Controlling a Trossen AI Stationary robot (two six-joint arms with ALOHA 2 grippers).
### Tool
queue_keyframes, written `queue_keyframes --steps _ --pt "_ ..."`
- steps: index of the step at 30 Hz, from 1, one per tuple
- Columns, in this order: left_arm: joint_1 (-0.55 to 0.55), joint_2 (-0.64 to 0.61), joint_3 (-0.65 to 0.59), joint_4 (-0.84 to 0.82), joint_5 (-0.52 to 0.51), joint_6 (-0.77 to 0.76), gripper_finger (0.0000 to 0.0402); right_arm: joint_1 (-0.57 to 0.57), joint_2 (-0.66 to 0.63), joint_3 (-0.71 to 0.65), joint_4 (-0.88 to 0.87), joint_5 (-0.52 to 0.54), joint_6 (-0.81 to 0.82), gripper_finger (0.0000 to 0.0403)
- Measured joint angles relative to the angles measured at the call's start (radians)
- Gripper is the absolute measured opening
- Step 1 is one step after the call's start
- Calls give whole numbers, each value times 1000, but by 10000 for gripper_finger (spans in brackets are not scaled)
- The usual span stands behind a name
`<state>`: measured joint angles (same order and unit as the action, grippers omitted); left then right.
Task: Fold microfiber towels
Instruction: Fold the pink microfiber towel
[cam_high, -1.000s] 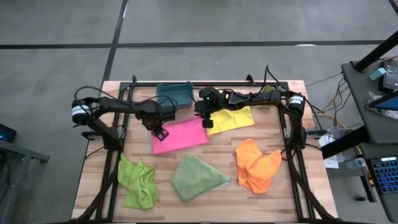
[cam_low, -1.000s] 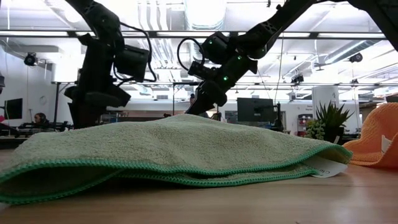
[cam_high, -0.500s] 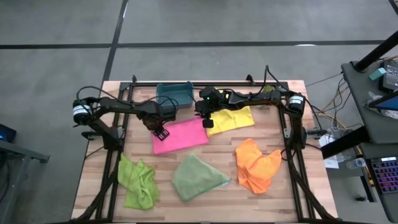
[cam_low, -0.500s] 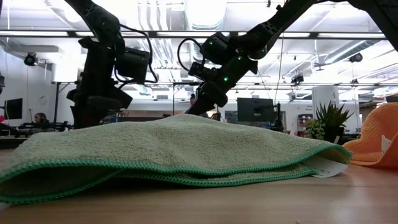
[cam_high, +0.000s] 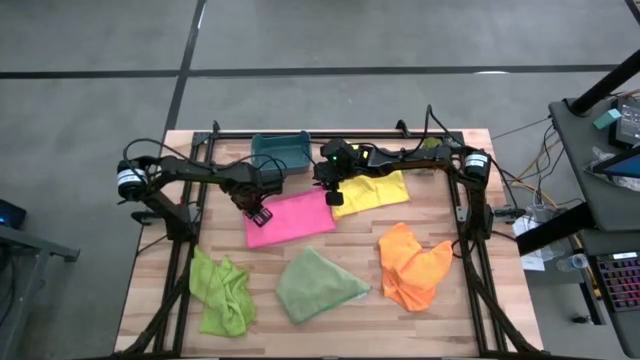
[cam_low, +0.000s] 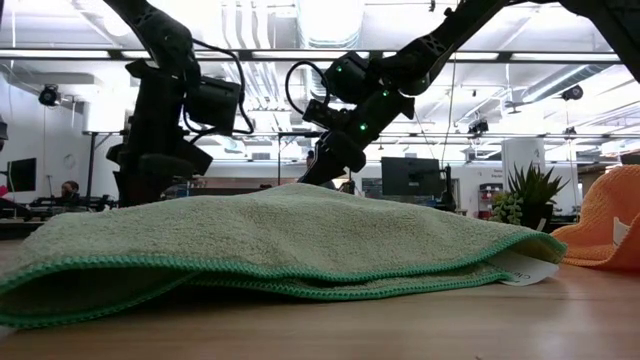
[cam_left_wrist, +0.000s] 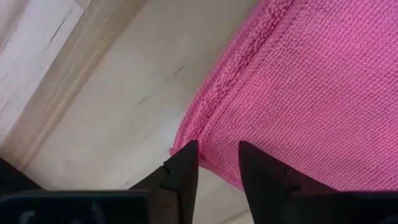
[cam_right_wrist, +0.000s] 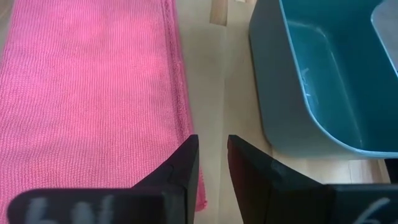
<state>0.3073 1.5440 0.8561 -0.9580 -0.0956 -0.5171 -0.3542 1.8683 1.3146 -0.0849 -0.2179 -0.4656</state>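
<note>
On the wooden table (cam_high: 160, 260), a pink microfiber towel (cam_high: 290, 217) is flanked by the left gripper (cam_left_wrist: 214, 163) and right gripper (cam_right_wrist: 211, 155), both slightly parted, nothing gripped.

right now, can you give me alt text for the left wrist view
Two dark jaws, slightly apart, straddle the corner edge of a pink microfiber towel lying flat on a pale wooden table. The towel fills about the right half of the frame beyond them, and bare wood lies beside it.

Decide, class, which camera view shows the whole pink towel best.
The high view: the pink towel lies flat, most of its outline visible between both arms. The left wrist view shows one corner, the right wrist view one edge beside the teal bin; the low view hides it.
</note>
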Motion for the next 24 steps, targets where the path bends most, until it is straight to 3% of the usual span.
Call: queue_keyframes --steps 14,20,24 --pt "0 0 -44 35 -11 7 75 0 0 0 -5 0 -6 77" --pt "0 -2 -37 37 -14 31 10 0 0 0 -5 0 -6 75" --pt "0 -6 -30 23 -14 44 2 0 0 0 -6 0 -6 77"
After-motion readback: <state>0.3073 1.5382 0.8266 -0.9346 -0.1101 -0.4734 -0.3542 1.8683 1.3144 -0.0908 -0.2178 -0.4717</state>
